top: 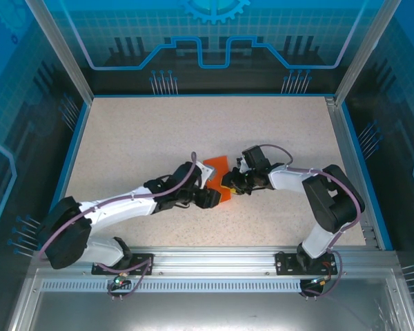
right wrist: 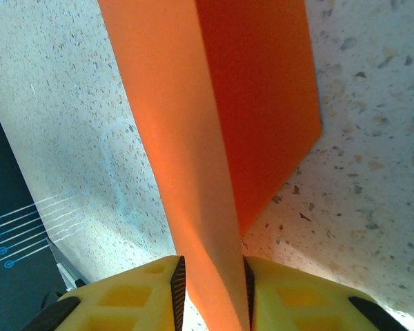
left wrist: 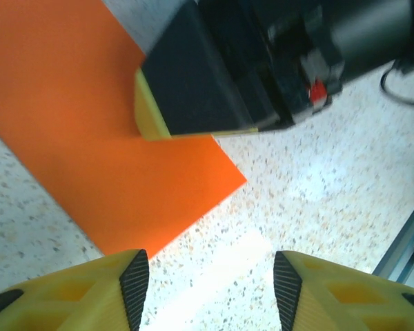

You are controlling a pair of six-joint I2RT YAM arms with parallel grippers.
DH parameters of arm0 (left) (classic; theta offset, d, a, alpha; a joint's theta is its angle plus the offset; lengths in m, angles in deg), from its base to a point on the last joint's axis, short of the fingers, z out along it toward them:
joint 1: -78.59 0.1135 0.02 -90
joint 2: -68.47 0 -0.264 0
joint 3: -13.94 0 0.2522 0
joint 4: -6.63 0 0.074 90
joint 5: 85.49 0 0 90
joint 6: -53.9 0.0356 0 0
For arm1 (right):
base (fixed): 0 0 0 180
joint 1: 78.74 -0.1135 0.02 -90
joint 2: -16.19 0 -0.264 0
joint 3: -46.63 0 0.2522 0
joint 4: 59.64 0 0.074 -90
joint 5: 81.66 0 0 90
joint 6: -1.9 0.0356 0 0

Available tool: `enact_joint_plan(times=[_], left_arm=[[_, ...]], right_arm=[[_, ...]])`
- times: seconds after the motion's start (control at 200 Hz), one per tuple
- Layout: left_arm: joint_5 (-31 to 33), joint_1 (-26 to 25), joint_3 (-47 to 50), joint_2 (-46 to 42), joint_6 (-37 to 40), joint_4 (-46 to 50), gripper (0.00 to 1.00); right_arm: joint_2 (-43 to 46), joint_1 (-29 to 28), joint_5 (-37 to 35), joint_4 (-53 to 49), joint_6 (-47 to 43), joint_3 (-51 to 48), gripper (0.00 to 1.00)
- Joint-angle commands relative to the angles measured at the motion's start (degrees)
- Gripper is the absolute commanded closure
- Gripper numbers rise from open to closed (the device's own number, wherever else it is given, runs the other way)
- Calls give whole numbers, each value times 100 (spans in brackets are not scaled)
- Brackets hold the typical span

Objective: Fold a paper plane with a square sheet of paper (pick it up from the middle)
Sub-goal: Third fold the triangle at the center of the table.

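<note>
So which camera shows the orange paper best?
Right wrist: the orange paper is close up, its fold standing between the right gripper jaws. Left wrist shows a flat corner; the top view shows it small, partly behind arms.

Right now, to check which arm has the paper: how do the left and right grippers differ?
The right gripper has its jaws part open around a raised fold of the orange paper. The left gripper has its jaws apart, with bare table between them. The right gripper is over the paper, while the left gripper is beside its edge. Both have yellow fingers with black pads.
</note>
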Motion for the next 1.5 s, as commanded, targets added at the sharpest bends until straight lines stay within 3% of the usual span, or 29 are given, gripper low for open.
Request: enact_joint_plan(times=[0.0, 0.325, 0.595, 0.75, 0.88, 1.26, 1.495], left_arm=[[534, -348, -260, 302, 277, 226, 44], [1465, -1171, -995, 1512, 708, 378, 42], [2698, -1382, -1333, 2119, 881, 490, 40], [3030, -1375, -1398, 2253, 954, 374, 41], [3199, -1382, -1477, 2331, 947, 421, 50], [3274, -1357, -1223, 1952, 872, 265, 98], [2873, -1117, -1069, 1746, 810, 210, 100]], right_arm=[[66, 106, 136, -323, -213, 164, 73], [68, 183, 283, -353, -237, 166, 73], [93, 217, 318, -348, -222, 166, 72], [65, 226, 333, -336, -204, 171, 72], [75, 234, 327, -364, -221, 170, 72], [105, 313, 277, -523, -317, 200, 72], [215, 370, 253, -577, -348, 188, 72]])
